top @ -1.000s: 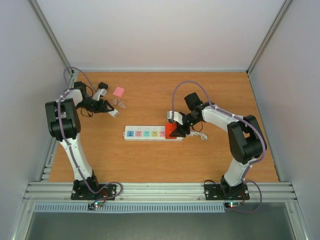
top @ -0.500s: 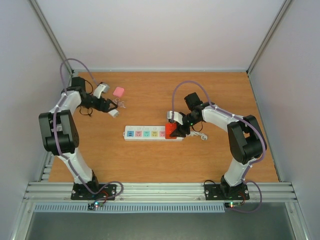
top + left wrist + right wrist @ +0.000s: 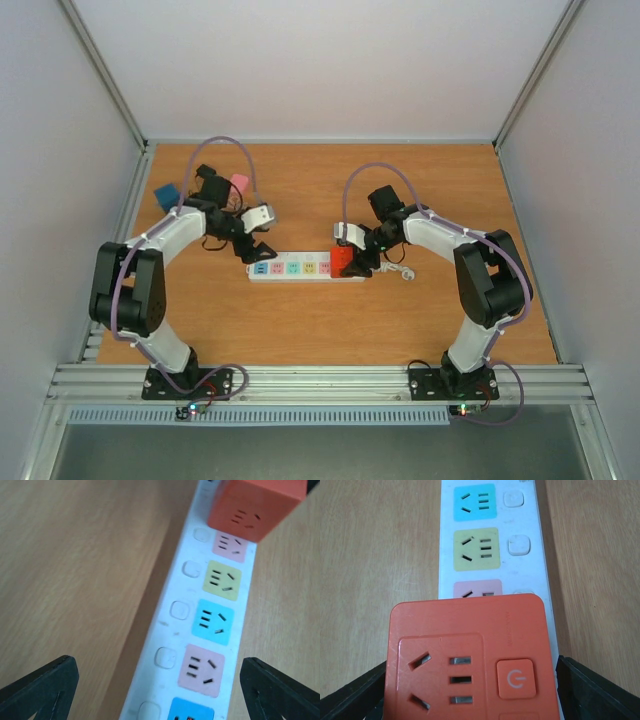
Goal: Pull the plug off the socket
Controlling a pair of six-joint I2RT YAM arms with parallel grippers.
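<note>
The socket, a long white power strip point(image 3: 300, 267) with pastel outlet faces, lies across the middle of the table. An orange plug point(image 3: 343, 261) with its own outlet face and power button sits on the strip's right end. My right gripper point(image 3: 352, 256) is shut on the plug, and in the right wrist view the plug point(image 3: 470, 655) fills the gap between my two black fingers point(image 3: 592, 692). My left gripper point(image 3: 258, 246) hovers open over the strip's left end. In the left wrist view the strip point(image 3: 200, 630) runs between its spread fingertips point(image 3: 42, 685), with the plug point(image 3: 257, 505) at the top.
A pink block point(image 3: 239, 182) and a blue block point(image 3: 166, 192) lie at the back left. The strip's short curly white cord point(image 3: 402, 271) trails right of the plug. Grey walls enclose the table on three sides.
My left arm has swung right from the back-left corner to above the strip's left end, uncovering the blue block. The right arm, plug and strip have not moved.
</note>
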